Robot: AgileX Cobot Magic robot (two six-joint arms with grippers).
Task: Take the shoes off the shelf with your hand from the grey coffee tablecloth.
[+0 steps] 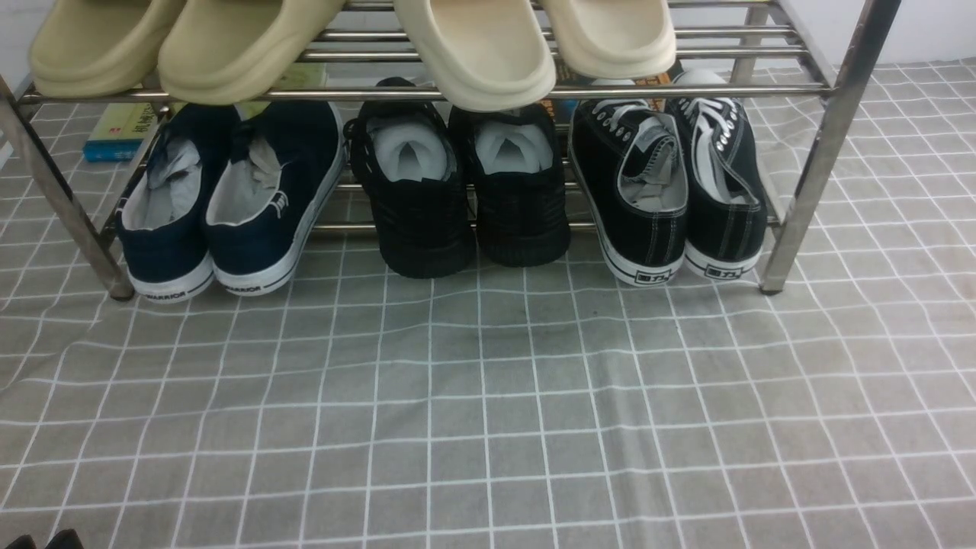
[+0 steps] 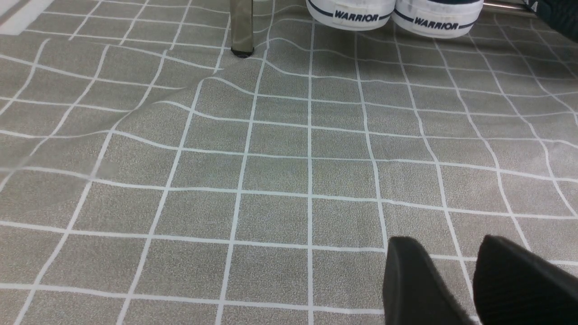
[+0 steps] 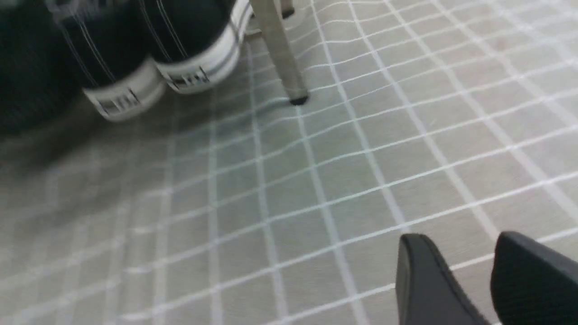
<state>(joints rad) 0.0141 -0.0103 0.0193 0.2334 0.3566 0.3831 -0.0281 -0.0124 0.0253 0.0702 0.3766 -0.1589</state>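
The shoes (image 1: 671, 183) sit on the lower tier of the shelf (image 1: 833, 130), at its right end, heels outward, beside the all-black sneakers (image 1: 465, 191). The right hand (image 3: 460, 239) and left hand (image 2: 449, 241) hover over the grey coffee tablecloth (image 1: 488, 396), fingers parted, holding nothing

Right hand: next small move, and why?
Probably ease the right hand forward toward the shoes: they sit on the lower tier of the shelf at its right end, heels out, and the hand hangs open and empty over the cloth, short of them.
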